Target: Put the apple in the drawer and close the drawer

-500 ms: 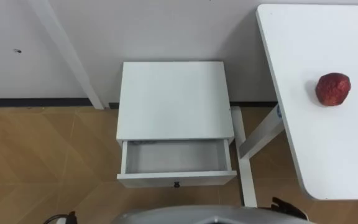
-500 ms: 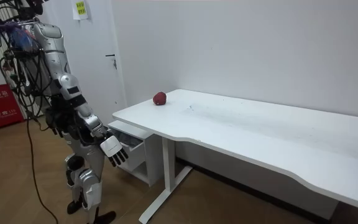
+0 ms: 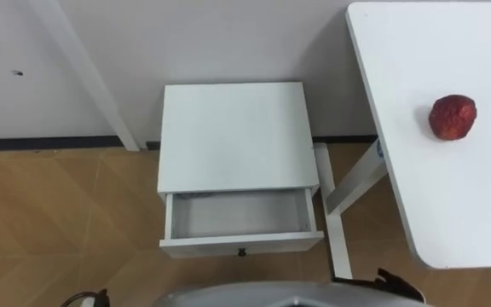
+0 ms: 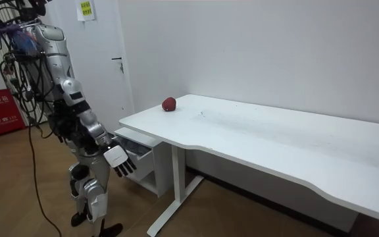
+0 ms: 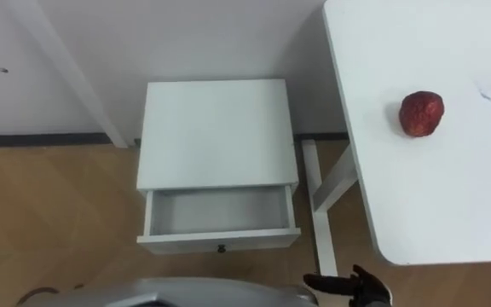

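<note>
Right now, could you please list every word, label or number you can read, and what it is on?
Yellow notice on the door: print too small to read.
Red board at the room view's left edge: white characters, too blurred to read.
Apple, drawer, table: no text.

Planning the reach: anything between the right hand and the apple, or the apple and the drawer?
Nothing visible. The apple lies alone on the table, the right hand is off its near corner, and the drawer stands open, empty.
</note>
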`<state>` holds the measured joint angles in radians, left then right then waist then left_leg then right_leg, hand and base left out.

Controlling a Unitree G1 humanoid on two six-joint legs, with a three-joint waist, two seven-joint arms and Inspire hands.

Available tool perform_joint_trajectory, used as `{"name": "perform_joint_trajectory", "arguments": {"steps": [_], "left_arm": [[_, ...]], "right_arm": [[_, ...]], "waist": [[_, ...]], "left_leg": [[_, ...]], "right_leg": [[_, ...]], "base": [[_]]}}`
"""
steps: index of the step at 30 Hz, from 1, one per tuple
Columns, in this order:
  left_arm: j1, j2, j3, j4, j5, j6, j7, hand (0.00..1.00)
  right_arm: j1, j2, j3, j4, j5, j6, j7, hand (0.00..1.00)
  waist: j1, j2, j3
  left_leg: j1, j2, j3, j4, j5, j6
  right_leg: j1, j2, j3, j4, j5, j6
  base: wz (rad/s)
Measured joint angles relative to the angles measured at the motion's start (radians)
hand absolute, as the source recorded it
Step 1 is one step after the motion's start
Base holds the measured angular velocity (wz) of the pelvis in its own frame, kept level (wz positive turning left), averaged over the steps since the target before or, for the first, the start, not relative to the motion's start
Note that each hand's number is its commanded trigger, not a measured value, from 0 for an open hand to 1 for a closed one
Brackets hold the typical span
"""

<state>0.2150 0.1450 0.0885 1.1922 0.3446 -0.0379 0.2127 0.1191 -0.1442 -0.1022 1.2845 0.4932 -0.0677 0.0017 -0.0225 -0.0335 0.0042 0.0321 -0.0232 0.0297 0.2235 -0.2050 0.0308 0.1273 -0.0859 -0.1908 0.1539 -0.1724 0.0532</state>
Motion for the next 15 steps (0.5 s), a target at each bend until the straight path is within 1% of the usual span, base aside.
{"name": "perform_joint_trajectory", "arguments": {"steps": [1, 2, 3, 4, 5, 6, 7, 8, 9, 10, 11, 12, 14, 15], "left_arm": [[0.001, -0.001, 0.013, -0.005, 0.0, -0.001, 0.0, 0.0], [0.008, 0.0, 0.04, -0.005, -0.001, -0.004, 0.0, 0.0], [0.008, 0.0, 0.052, -0.005, -0.001, -0.005, 0.0, 0.0], [0.008, 0.002, 0.076, -0.002, -0.008, -0.006, 0.001, 0.0], [0.013, 0.007, 0.09, 0.0, -0.02, -0.007, 0.002, 0.0], [0.017, 0.009, 0.108, 0.006, -0.031, -0.007, 0.002, 0.0], [0.016, 0.01, 0.114, 0.007, -0.035, -0.007, 0.002, 0.0], [0.02, 0.01, 0.133, 0.007, -0.036, -0.008, 0.002, 0.0], [0.025, 0.01, 0.143, 0.007, -0.036, -0.008, 0.002, 0.0], [0.026, 0.011, 0.149, 0.007, -0.036, -0.008, 0.002, 0.0], [0.026, 0.011, 0.152, 0.006, -0.036, -0.008, 0.002, 0.0], [0.028, 0.012, 0.154, 0.006, -0.035, -0.008, 0.002, 0.0], [0.028, 0.014, 0.154, 0.005, -0.036, -0.008, 0.002, 0.0], [0.027, 0.015, 0.153, 0.004, -0.036, -0.006, 0.002, 0.0]], "right_arm": [[0.002, 0.0, -0.019, -0.002, 0.037, 0.001, -0.001, 0.0], [0.009, 0.0, -0.058, -0.006, 0.12, 0.002, -0.006, 0.0], [0.011, 0.0, -0.074, -0.012, 0.162, 0.002, -0.009, 0.0], [0.021, -0.001, -0.106, -0.019, 0.258, 0.002, -0.011, 0.0], [0.022, -0.001, -0.151, -0.02, 0.359, 0.004, -0.01, 0.0], [0.02, -0.001, -0.207, -0.021, 0.455, 0.004, -0.01, 0.0], [0.021, -0.002, -0.231, -0.024, 0.501, 0.003, -0.01, 0.0], [0.023, -0.002, -0.283, -0.031, 0.586, 0.002, -0.011, 0.0], [0.023, -0.002, -0.304, -0.034, 0.619, 0.002, -0.011, 0.0], [0.025, -0.004, -0.345, -0.037, 0.678, 0.002, -0.011, 0.0], [0.029, -0.005, -0.378, -0.041, 0.731, 0.002, -0.012, 0.0], [0.033, -0.005, -0.403, -0.046, 0.778, 0.001, -0.015, 0.0], [0.037, -0.005, -0.429, -0.054, 0.841, 0.001, -0.028, 0.0], [0.034, -0.004, -0.447, -0.057, 0.886, 0.0, -0.043, 0.0]], "waist": [[-0.001, 0.0, 0.0002], [-0.005, 0.002, 0.0005], [-0.006, 0.003, -0.0001], [-0.008, 0.004, -0.0006], [-0.019, 0.005, -0.0006], [-0.037, -0.002, 0.0026], [-0.042, -0.001, 0.0038], [-0.057, -0.001, 0.004], [-0.06, 0.0, 0.0042], [-0.067, 0.0, 0.0038], [-0.067, 0.001, 0.001], [-0.065, 0.003, -0.0037], [-0.066, 0.004, -0.0079], [-0.068, 0.004, -0.0086]], "left_leg": [[0.001, 0.001, 0.003, -0.001, 0.0, 0.0], [0.004, 0.001, 0.005, -0.003, 0.0, 0.0], [0.006, 0.001, 0.005, -0.003, -0.001, 0.0], [0.011, 0.002, 0.009, -0.008, -0.001, 0.0], [0.016, 0.003, 0.012, -0.011, -0.001, 0.0], [0.02, 0.003, 0.012, -0.012, -0.001, 0.0], [0.023, 0.003, 0.013, -0.013, -0.001, 0.0], [0.024, 0.003, 0.013, -0.013, -0.001, 0.0], [0.024, 0.003, 0.013, -0.012, -0.001, 0.0], [0.024, 0.003, 0.016, -0.012, -0.001, 0.0], [0.024, 0.005, 0.023, -0.012, -0.001, 0.0], [0.024, 0.006, 0.028, -0.013, -0.002, -0.001], [0.024, 0.009, 0.037, -0.013, -0.003, -0.002], [0.026, 0.01, 0.041, -0.014, -0.003, -0.002]], "right_leg": [[0.0, 0.0, 0.002, 0.0, 0.0, 0.0], [0.001, 0.0, 0.005, 0.0, 0.0, 0.0], [0.002, 0.0, 0.006, 0.0, 0.0, 0.0], [0.003, 0.001, 0.011, 0.0, 0.0, 0.0], [0.007, 0.002, 0.014, -0.001, 0.0, 0.0], [0.012, 0.002, 0.013, -0.002, 0.0, 0.0], [0.014, 0.002, 0.014, -0.002, 0.0, 0.0], [0.014, 0.002, 0.014, -0.002, 0.0, 0.0], [0.013, 0.002, 0.014, -0.002, 0.0, 0.0], [0.011, 0.002, 0.017, -0.001, 0.0, 0.0], [0.008, 0.002, 0.023, 0.001, 0.0, 0.0], [0.003, 0.004, 0.03, 0.004, 0.0, 0.0], [-0.003, 0.006, 0.04, 0.01, 0.0, 0.0], [-0.007, 0.006, 0.045, 0.017, 0.0, 0.0]], "base": [[-0.12], [-0.07], [-0.09], [-0.09], [-0.06], [0.0], [0.0], [0.0], [-0.03], [-0.09], [-0.16], [-0.15], [-0.14], [-0.14]]}}
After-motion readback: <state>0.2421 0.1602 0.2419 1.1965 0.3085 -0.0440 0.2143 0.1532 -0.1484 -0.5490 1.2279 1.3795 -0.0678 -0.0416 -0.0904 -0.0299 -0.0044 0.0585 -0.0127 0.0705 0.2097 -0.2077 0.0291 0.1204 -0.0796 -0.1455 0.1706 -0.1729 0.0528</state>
